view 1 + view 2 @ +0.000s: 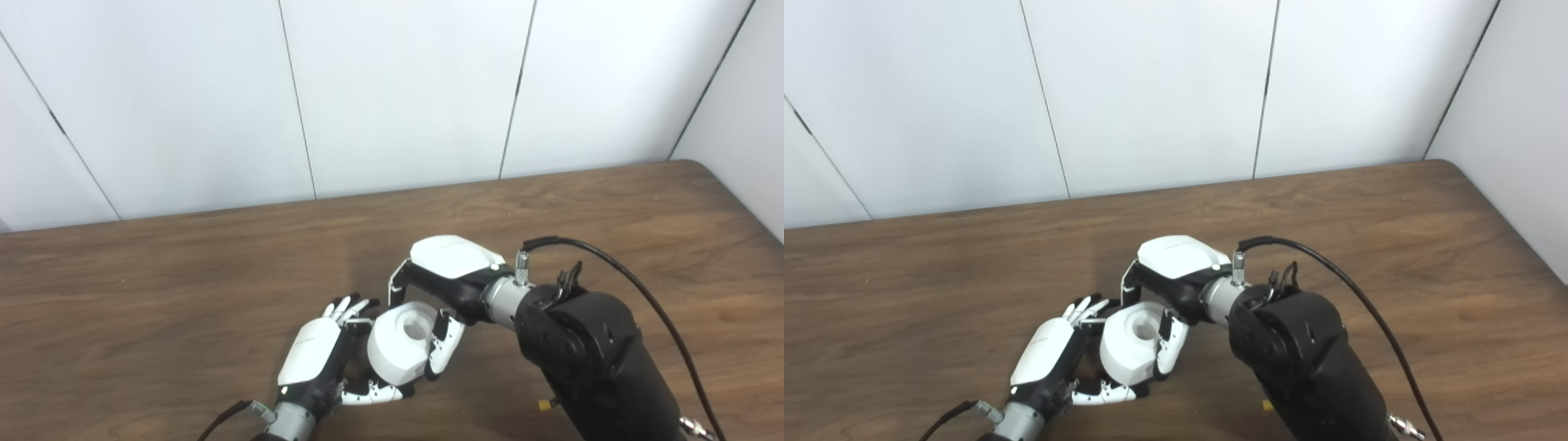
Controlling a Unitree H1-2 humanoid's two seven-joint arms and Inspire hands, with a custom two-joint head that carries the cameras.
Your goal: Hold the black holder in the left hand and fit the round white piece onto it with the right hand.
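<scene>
White, smooth round piece with central bore, gripped between our right hand and cupping left hand, above wood-grain surface.

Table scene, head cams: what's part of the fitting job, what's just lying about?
In the job:
- round white piece, held between both hands
- right hand, fingers around the piece
- left hand, cupped beside and under the piece
- black holder: not clearly visible, probably hidden in the left hand

Just there:
- wooden table
- small yellow bit by the right arm
- white wall panels

Left hand, right hand on either side of the white piece.
</scene>
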